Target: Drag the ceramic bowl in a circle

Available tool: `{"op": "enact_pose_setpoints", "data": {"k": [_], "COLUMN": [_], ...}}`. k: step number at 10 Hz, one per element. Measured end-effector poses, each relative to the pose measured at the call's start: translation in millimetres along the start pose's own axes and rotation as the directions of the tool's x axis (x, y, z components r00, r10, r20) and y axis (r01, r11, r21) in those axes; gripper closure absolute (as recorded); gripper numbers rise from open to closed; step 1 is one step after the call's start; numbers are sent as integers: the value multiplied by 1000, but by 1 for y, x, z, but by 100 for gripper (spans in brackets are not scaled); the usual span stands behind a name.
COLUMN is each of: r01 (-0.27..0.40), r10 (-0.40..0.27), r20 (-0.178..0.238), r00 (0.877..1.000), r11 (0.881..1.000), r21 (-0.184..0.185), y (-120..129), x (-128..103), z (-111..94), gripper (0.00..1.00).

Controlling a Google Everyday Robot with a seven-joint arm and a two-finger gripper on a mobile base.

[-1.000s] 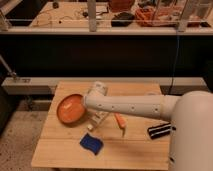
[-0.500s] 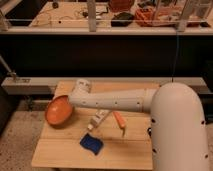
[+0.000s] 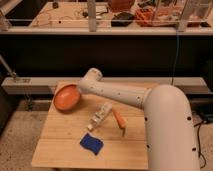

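Sliding away from where it sat a moment ago, the ceramic bowl (image 3: 66, 98) is now at the wooden table's (image 3: 60, 145) far left corner, with the gripper (image 3: 80, 92) at its right rim; whether it's clamped I cannot tell. The circle looks only partly traced

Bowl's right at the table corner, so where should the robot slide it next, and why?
Probably curve it back toward the middle of the table. The ceramic bowl sits at the far corner on the picture's left, right by the edge, with the gripper at its inner rim.
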Motion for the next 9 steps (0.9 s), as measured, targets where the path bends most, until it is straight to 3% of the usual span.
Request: {"op": "enact_pose_setpoints", "data": {"k": [2, 4, 7, 9], "r01": [-59, -86, -102, -98], "r10": [59, 86, 102, 98], "r20": [-6, -12, -22, -17], "r00": [998, 996, 995, 995], "r11": [998, 996, 994, 994], "r21": [-4, -8, -27, -44], "y": [40, 54, 55, 43], "x": [11, 6, -27, -76], "z": [2, -4, -26, -51], "gripper": [100, 100, 100, 100]}}
